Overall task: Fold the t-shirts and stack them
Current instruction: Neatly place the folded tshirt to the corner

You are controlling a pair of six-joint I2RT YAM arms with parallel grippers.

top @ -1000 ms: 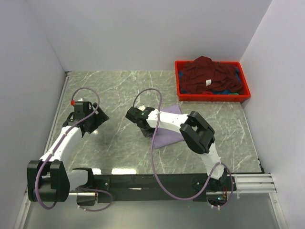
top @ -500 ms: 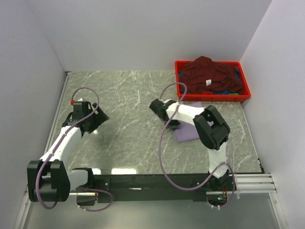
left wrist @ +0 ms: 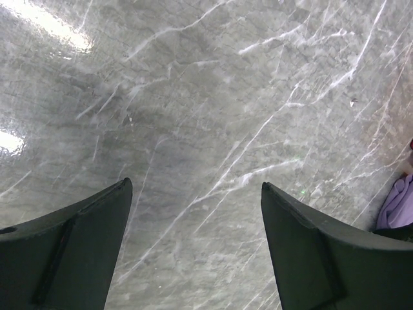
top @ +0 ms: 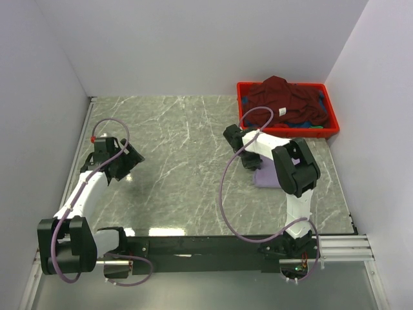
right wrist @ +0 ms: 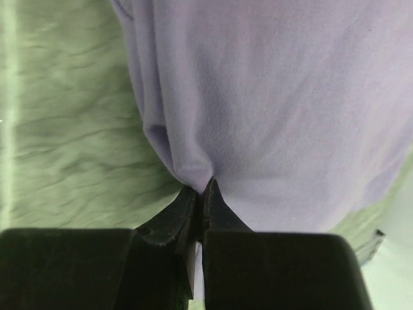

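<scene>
A lavender t-shirt (top: 266, 176) lies folded flat on the marble table right of centre, mostly under my right arm. My right gripper (right wrist: 201, 187) is shut on a fold of its edge, with the cloth (right wrist: 271, 97) spreading away from the fingertips. In the top view that gripper (top: 249, 161) sits at the shirt's left side. A dark maroon t-shirt (top: 281, 100) with a small white label is heaped in the red crate. My left gripper (left wrist: 193, 187) is open over bare marble at the left (top: 131, 158), holding nothing. A bit of the lavender shirt (left wrist: 395, 205) shows at the right edge of its view.
The red plastic crate (top: 241, 110) stands at the back right against the wall, with bits of blue (top: 302, 123) and green cloth under the maroon shirt. White walls close in the table on three sides. Purple cables loop over both arms.
My right gripper closed on the lavender shirt and pulled it from the table's middle to the right, toward the crate. The left arm barely moved.
</scene>
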